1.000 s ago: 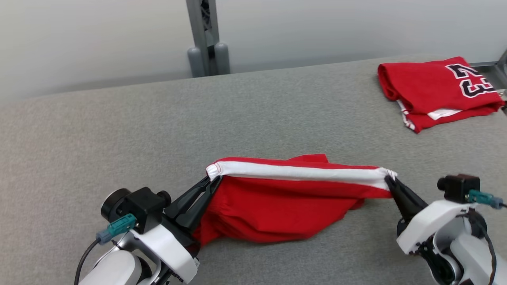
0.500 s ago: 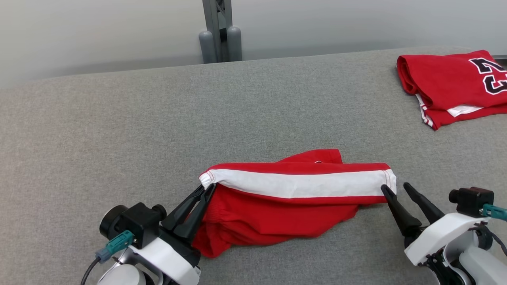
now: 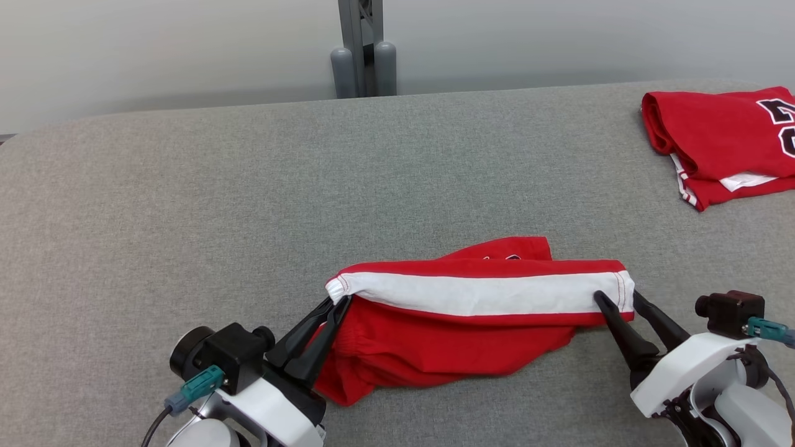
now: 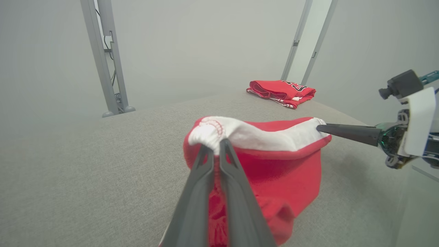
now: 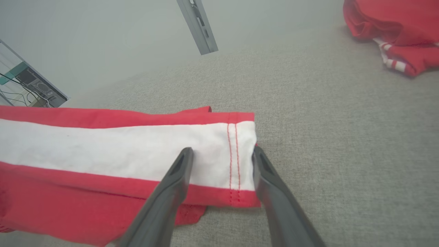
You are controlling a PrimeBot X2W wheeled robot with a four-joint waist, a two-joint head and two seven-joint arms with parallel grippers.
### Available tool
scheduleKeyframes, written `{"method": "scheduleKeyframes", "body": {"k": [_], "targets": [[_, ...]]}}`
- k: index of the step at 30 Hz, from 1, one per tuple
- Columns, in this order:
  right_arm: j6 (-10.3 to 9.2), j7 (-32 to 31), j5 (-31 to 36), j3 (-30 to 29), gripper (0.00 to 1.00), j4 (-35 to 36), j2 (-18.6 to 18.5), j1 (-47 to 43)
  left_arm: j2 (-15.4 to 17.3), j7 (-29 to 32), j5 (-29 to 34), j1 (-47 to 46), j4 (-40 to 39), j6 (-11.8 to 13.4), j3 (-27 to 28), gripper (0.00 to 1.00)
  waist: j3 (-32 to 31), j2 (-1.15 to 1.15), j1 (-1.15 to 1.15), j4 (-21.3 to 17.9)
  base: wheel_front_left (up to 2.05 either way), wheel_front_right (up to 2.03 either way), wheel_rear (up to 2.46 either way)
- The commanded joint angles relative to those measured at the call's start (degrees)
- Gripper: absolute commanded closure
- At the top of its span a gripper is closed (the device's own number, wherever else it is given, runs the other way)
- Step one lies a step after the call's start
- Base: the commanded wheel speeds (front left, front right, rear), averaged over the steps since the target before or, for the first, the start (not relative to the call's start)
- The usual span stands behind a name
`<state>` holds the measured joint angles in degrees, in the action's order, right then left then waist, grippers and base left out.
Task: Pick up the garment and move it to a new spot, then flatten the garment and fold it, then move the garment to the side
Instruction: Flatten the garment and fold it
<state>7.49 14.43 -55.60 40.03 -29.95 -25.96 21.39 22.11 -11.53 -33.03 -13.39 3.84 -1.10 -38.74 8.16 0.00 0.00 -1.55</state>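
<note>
Left jaws clamp one corner of the red shorts (image 3: 447, 347); right jaws gape around the other, gripping nothing. If I pull now, they could bunch.

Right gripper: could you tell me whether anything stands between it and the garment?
Nothing visible does. The right gripper stands open right at the hemmed end of the garment; the folded jersey lies well apart.

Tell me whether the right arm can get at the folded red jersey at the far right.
Probably yes: the right gripper has open jaws straddling the garment at its hem, holding nothing, and bare table lies between it and the jersey. Reach itself is uncertain.
</note>
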Motion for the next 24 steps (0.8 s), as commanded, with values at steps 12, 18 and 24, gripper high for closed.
{"method": "scheduleKeyframes", "body": {"k": [12,18,24], "targets": [[0.0,0.9,-0.2,-1.9,1.0,2.0,-2.8,0.7,0.5,-0.8,-0.4,-0.6,-0.3,0.6,0.6,1.0,-0.9,0.0,0.0,0.1,0.0,0.0,0.0],[-0.01,0.8,-1.3,-8.5,1.0,10.1,-5.5,0.4,2.0,-0.8,-2.5,-1.8,-3.5,-0.3,2.9,1.0,-2.4,0.0,0.0,-1.2,0.0,0.0,0.0],[-0.01,-0.5,-4.4,-12.6,1.0,17.1,-9.6,4.3,4.7,2.8,-4.9,-7.4,-8.6,-2.6,5.3,1.0,-4.8,0.0,0.0,-2.2,0.0,0.0,0.0]]}}
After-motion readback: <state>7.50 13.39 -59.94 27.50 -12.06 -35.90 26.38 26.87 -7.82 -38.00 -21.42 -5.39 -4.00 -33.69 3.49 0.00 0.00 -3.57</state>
